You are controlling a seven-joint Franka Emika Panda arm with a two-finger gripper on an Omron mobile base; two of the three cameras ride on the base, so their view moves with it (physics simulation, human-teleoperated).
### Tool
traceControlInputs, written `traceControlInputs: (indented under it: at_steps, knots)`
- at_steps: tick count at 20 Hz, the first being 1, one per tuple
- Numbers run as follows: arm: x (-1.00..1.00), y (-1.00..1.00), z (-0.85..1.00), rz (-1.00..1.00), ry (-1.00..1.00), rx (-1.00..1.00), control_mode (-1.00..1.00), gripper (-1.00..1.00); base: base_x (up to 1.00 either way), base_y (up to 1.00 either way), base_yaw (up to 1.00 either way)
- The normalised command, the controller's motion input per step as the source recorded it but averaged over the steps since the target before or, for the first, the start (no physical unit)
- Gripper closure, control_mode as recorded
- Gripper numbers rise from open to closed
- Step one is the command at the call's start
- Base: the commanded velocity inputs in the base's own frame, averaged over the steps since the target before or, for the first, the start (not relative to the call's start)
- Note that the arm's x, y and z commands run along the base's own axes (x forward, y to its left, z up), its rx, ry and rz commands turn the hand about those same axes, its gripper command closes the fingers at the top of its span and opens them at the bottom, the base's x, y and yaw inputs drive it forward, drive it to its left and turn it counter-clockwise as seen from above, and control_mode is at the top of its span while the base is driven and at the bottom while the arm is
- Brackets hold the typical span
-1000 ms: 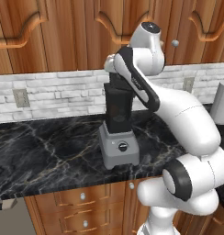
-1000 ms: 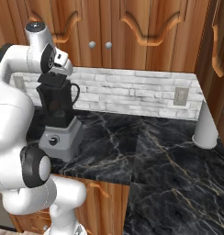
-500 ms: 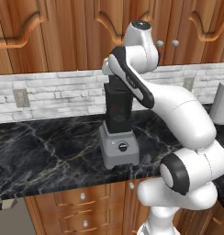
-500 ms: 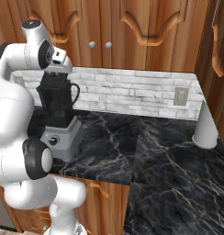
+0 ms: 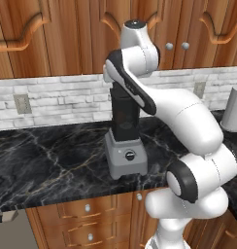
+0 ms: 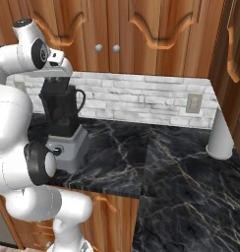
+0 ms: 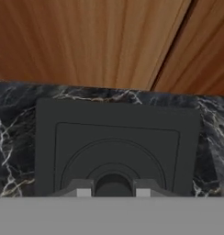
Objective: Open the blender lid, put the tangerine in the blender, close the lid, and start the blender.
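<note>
Left base view: the boxy grey blender (image 5: 125, 146) with its dark square jar stands on the black marble tabletop (image 5: 42, 165), its top hidden by the white arm

Right base view: the blender (image 6: 63, 128) stands by the brick backsplash (image 6: 141, 101)

Hand view: the closed end effector (image 7: 113, 189) pinches the central knob of the flat square black blender lid (image 7: 116, 147)

Base views flank blender (image 5: 124, 141); hand view overhead, close.
</note>
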Motion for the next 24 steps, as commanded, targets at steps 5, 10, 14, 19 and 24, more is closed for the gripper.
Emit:
traceControlInputs:
  at_steps: [5,10,14,19,24]
  knots:
    - [-0.18,0.06,0.19,-0.08,0.02,-0.05,-1.0,1.0,0.0,0.0,0.0]
    - [-0.1,0.0,0.02,-0.13,0.08,-0.06,-1.0,1.0,0.0,0.0,0.0]
    - [0.07,0.03,-0.13,-0.06,0.01,-0.07,-1.0,1.0,0.0,0.0,0.0]
    - [0.27,0.02,-0.2,0.0,0.0,-0.01,-1.0,1.0,0.0,0.0,0.0]
    - [0.2,-0.01,-0.33,0.03,-0.1,0.0,-1.0,1.0,0.0,0.0,0.0]
